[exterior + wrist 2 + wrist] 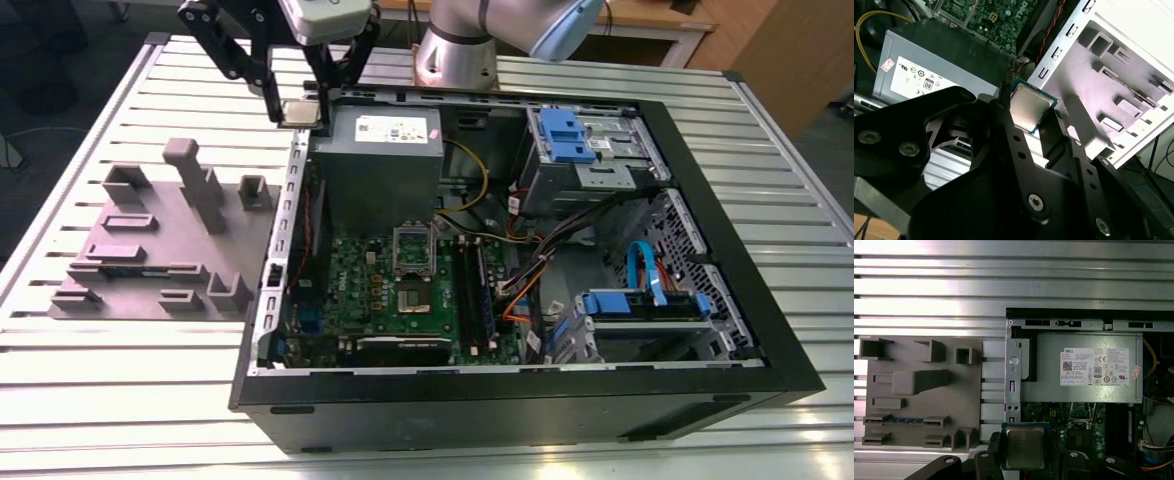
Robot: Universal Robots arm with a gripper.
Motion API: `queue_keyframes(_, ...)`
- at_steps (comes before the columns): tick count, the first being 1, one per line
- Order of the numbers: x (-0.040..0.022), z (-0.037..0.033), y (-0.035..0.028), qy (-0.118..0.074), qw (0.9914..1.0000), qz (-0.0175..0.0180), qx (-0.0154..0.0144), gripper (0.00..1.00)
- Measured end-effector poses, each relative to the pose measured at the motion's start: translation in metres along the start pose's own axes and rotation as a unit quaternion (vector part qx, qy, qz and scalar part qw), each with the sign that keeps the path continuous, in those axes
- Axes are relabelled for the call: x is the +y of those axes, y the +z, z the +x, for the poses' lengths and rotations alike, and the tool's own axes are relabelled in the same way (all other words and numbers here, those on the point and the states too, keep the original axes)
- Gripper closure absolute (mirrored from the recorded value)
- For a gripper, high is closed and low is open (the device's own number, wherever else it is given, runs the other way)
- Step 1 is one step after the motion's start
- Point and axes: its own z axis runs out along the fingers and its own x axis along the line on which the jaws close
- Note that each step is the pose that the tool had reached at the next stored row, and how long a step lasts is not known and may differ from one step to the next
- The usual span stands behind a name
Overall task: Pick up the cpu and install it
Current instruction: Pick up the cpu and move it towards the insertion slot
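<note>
One cpu [1025,447] clamped by its edges in the gripper [302,108] | above computer case [534,400] rim, beside power supply [380,150] | socket [412,297] well apart | judged best: carry level, clear rim

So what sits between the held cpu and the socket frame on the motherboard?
In the exterior view, the grey power supply box lies between the cpu, clamped in the gripper, and the socket frame.

The arm [457,50] was cut off at the exterior view's 12 o'clock; the jaws hid 2 edges of the cpu [1029,107].
</note>
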Motion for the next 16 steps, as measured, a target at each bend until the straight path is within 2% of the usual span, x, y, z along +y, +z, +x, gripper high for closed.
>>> queue_keyframes(4,-0.0021,-0.0001,0.0,0.0,1.0,0.0,0.0,0.53)
queue_keyframes(11,-0.0117,-0.0003,0.0,0.002,1.0,0.0,-0.0001,0.53)
queue_keyframes(16,-0.0132,-0.0064,0.0002,0.004,0.99999,0.0,-0.0001,0.53)
